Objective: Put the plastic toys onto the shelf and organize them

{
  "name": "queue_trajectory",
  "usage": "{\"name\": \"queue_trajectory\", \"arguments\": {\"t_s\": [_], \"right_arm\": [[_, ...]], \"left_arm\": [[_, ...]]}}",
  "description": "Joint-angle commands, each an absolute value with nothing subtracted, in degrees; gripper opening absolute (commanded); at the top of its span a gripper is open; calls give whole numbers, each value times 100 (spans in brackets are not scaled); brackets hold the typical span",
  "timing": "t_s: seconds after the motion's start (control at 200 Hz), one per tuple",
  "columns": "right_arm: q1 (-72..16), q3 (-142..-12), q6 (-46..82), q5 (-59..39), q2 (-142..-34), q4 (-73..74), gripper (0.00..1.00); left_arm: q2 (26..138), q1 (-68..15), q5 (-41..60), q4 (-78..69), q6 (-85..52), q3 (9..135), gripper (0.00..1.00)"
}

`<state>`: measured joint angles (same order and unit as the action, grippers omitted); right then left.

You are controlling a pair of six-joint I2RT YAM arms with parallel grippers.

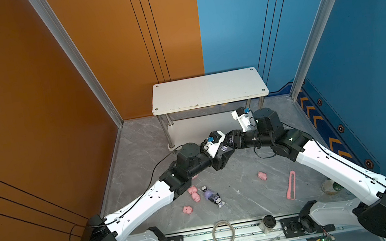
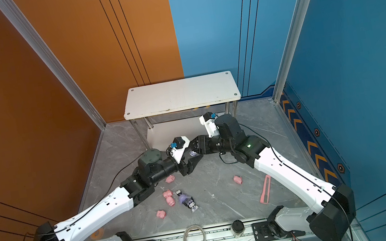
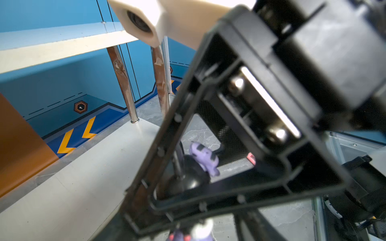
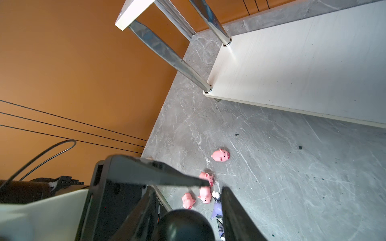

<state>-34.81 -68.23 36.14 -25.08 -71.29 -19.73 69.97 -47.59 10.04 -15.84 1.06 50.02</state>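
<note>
Both grippers meet in mid-air in front of the white shelf (image 1: 208, 90) (image 2: 180, 94). A black-and-purple figure (image 1: 223, 147) (image 2: 194, 153) (image 3: 205, 158) hangs between them. My right gripper (image 1: 226, 144) (image 2: 195, 149) (image 4: 215, 186) is shut on it, and its glossy black head (image 4: 183, 225) sits deep between the fingers (image 3: 167, 133). My left gripper (image 1: 224, 156) (image 2: 192, 162) stands open around it, fingers spread. On the table lie several pink pigs (image 1: 196, 198) (image 2: 171, 202) (image 4: 220, 155), one alone at the right (image 1: 262, 175). One more figure lies beside them. Both shelf boards are bare.
A flat pink strip (image 1: 291, 185) lies at the right, with a can (image 1: 331, 187) half hidden under the right arm. A tape ring (image 1: 223, 233) and a small jar (image 1: 268, 223) sit on the front rail. The shelf's lower board (image 4: 292, 73) and chrome legs (image 3: 125, 83) are close behind the grippers.
</note>
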Motion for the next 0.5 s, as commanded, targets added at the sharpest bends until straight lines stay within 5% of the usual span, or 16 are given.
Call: {"name": "queue_trajectory", "arguments": {"t_s": [0.0, 0.235, 0.491], "right_arm": [[-3493, -6698, 3248, -1991, -6936, -1659, 25], [-3614, -6160, 1758, 220, -7352, -1016, 20], [-3365, -6166, 1290, 1197, -8679, -6, 19]], "left_arm": [[6739, -4707, 984, -1782, -52, 4886, 81], [5781, -4464, 584, -1675, -487, 3995, 85], [4443, -4067, 5, -966, -782, 3286, 85]]}}
